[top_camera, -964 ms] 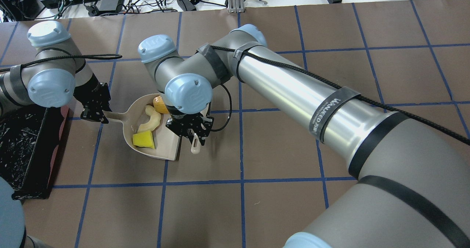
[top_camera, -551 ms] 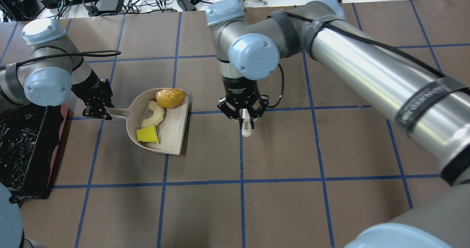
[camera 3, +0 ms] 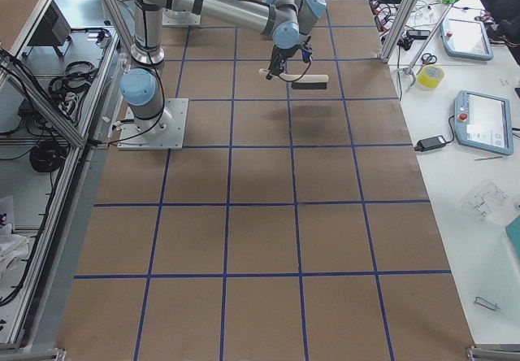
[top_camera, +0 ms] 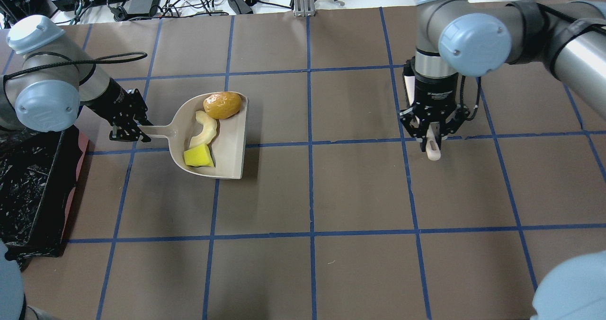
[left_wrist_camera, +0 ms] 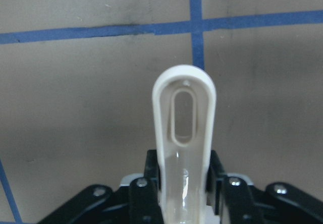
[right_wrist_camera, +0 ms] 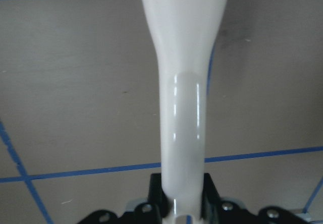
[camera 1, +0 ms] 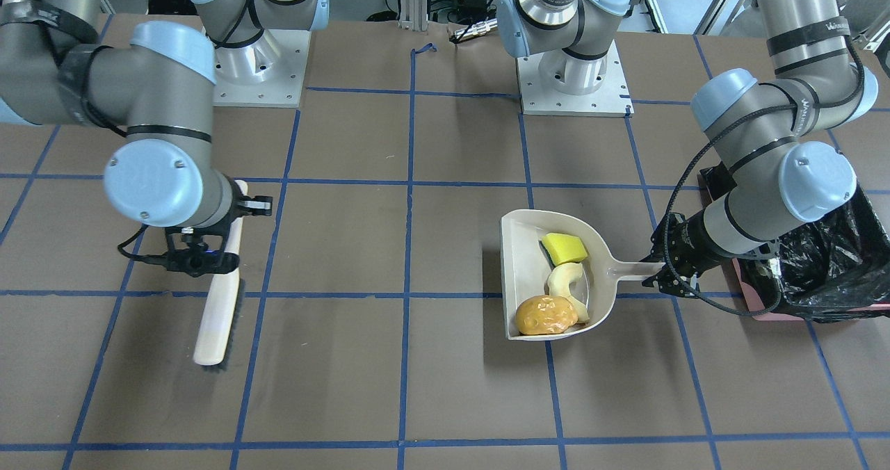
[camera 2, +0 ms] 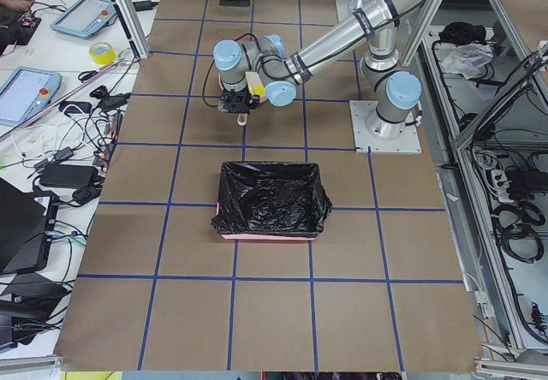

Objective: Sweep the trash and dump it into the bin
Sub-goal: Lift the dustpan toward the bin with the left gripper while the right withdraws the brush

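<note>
overhead exterior view puts all three pieces of trash inside the beige dustpan (top_camera: 232,135): the golden-brown potato-like lump (top_camera: 222,105) at the far end, the pale crescent piece (top_camera: 207,131) in the middle, and the yellow sponge piece (top_camera: 198,157) at the near end. none of them lies loose on the surface (top_camera: 360,187), so i judge the sweeping half of the job done.

the left claw (top_camera: 137,133) is clamped on the end of the dustpan's handle, with the pan's open mouth facing away from the bin (top_camera: 28,192). the bin sits just beside that arm at the surface's left edge, near the pan but apart from it. its black liner is dark and creased, so i cannot be sure, but no trash shows in it.

the right claw (top_camera: 433,142) grips the handle of the brush (camera 1: 219,310), holding it above the surface and well apart from the dustpan, bristles pointing down.

what remains, as i read it, is the dumping: carry the loaded pan over the bin and tip it so the three pieces slide into the liner. the round lump looks the likeliest to roll out early.
</note>
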`<state>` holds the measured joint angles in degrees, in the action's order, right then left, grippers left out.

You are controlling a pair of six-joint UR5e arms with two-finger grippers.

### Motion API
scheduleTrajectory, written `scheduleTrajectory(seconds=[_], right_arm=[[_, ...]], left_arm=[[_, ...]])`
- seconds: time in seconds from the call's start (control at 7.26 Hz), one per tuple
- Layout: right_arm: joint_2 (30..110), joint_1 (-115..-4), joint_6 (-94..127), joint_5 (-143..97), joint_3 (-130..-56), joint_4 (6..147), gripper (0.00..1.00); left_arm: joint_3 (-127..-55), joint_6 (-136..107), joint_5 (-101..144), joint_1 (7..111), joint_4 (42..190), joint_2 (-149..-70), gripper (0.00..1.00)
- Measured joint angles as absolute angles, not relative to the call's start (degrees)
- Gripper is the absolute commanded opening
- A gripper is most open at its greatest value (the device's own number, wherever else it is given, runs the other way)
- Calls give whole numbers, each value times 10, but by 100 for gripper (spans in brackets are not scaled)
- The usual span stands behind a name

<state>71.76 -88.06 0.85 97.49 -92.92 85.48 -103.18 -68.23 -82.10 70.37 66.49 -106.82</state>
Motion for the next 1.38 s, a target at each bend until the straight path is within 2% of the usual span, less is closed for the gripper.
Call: scheduleTrajectory(seconds=[0.41, 0.96, 1.38], right_arm=[[692, -773, -133, 1018, -931, 933, 4], [641, -714, -217, 1038, -931, 1004, 4], [631, -708, -205, 1041, -930, 990, 6]], left_arm=[[-978, -679, -755, 663, 711, -1074, 0], [-798, -663, -727, 637, 902, -1096, 0], [-754, -538, -737, 571, 969, -1102, 0]])
